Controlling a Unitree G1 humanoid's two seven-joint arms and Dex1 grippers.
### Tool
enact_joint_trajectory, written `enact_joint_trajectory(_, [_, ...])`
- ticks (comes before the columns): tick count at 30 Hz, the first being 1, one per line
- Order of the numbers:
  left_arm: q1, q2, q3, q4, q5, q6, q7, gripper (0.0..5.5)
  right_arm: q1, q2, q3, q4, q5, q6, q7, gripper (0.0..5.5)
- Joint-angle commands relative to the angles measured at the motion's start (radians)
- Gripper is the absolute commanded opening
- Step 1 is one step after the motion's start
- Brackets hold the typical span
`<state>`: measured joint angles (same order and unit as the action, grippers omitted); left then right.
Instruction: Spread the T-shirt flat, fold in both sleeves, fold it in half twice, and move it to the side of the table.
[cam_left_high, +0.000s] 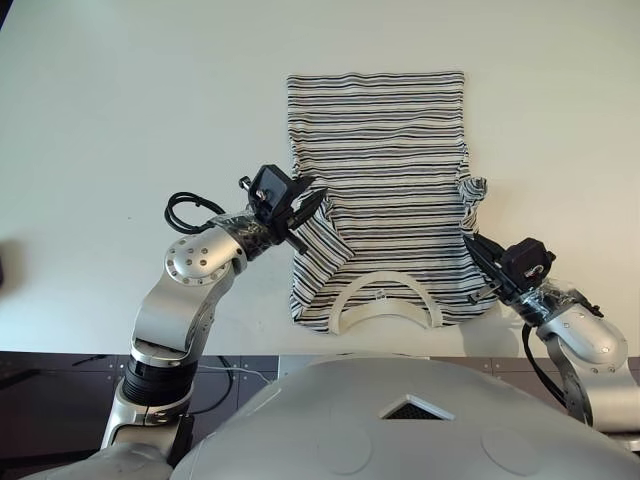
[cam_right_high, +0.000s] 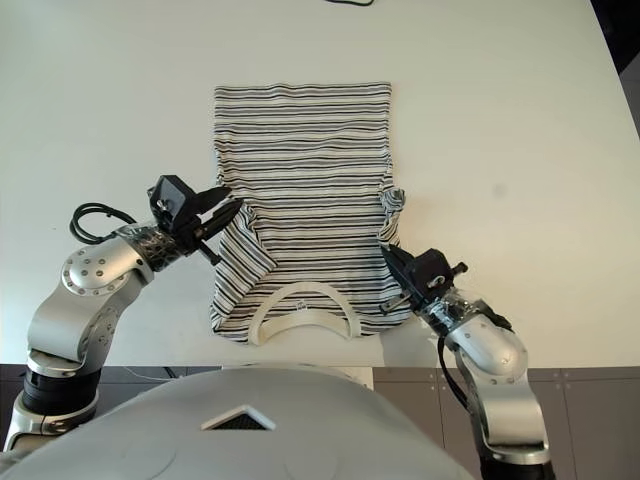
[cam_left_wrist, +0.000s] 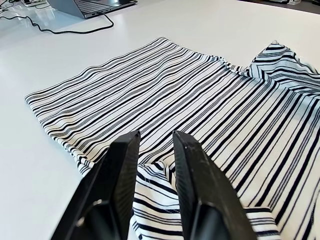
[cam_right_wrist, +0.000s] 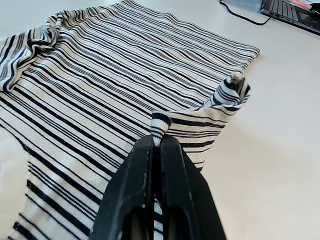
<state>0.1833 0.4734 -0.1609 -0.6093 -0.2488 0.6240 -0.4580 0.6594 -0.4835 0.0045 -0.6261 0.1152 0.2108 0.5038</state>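
Note:
A black-and-white striped T-shirt (cam_left_high: 385, 150) lies on the white table (cam_left_high: 120, 120), its white collar (cam_left_high: 385, 297) toward me. Its left sleeve (cam_left_high: 325, 245) is folded diagonally onto the body. My left gripper (cam_left_high: 312, 203) hovers open just over that folded sleeve's upper end, with fabric showing through the gap between its fingers (cam_left_wrist: 125, 150). On the other side the right sleeve (cam_left_high: 473, 190) is bunched up at the shirt's edge. My right gripper (cam_right_wrist: 157, 140) is shut on a pinch of striped cloth from that sleeve, low beside the shirt's near right corner (cam_left_high: 470, 243).
A laptop (cam_left_wrist: 92, 6) and a black cable (cam_left_wrist: 60, 30) sit at the far side of the table. The table's front edge (cam_left_high: 100, 348) runs close below the collar. Bare tabletop stretches on both sides of the shirt.

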Motion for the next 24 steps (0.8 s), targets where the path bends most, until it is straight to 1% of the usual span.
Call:
enact_joint_trajectory(1, [-0.013,0.012,-0.005,-0.018,0.005,0.013,-0.004,1.21,0.018,-0.031,0.044,-0.035,-0.035,-0.011,0.024,0.13])
enact_joint_trajectory(6, [-0.023,0.017,-0.013,-0.011,0.009,0.013,-0.011,1.21,0.015,-0.041,0.109,-0.012,-0.098,0.0,0.022,0.13])
enact_joint_trajectory(8, [-0.03,0.021,-0.016,-0.006,0.012,0.014,-0.014,1.21,0.005,-0.031,0.109,-0.002,-0.094,0.011,0.015,0.13])
enact_joint_trajectory(9, [-0.032,0.024,-0.018,-0.005,0.015,0.013,-0.016,1.21,0.0,-0.027,0.103,0.001,-0.089,0.014,0.012,0.35])
enact_joint_trajectory(12, [-0.033,0.034,-0.033,-0.005,0.025,0.005,-0.023,1.21,-0.009,-0.032,0.088,-0.031,-0.029,0.058,0.037,0.73])
enact_joint_trajectory(14, [-0.025,0.043,-0.041,-0.009,0.036,-0.002,-0.026,1.21,-0.008,-0.044,0.066,-0.08,0.066,0.11,0.077,0.73])
enact_joint_trajectory(15, [-0.014,0.061,-0.048,-0.014,0.047,-0.018,-0.037,1.21,-0.009,-0.056,0.03,-0.121,0.163,0.154,0.109,0.73])
enact_joint_trajectory(17, [0.027,0.127,-0.056,-0.034,0.07,-0.062,-0.087,1.21,-0.024,-0.102,-0.087,-0.174,0.373,0.245,0.177,0.73])
enact_joint_trajectory(18, [0.059,0.167,-0.053,-0.046,0.078,-0.086,-0.12,1.21,-0.05,-0.124,-0.153,-0.161,0.432,0.274,0.192,0.73])
enact_joint_trajectory(19, [0.094,0.217,-0.053,-0.054,0.094,-0.12,-0.157,1.21,-0.084,-0.144,-0.207,-0.122,0.451,0.286,0.195,0.73])
enact_joint_trajectory(20, [0.124,0.26,-0.056,-0.055,0.114,-0.156,-0.186,1.21,-0.109,-0.165,-0.236,-0.083,0.435,0.283,0.194,0.73])
enact_joint_trajectory(22, [0.168,0.317,-0.073,-0.041,0.156,-0.222,-0.227,1.21,-0.128,-0.19,-0.236,-0.02,0.373,0.256,0.194,0.73])
enact_joint_trajectory(24, [0.195,0.337,-0.11,0.003,0.223,-0.297,-0.227,1.21,-0.126,-0.204,-0.153,0.035,0.279,0.198,0.215,0.73])
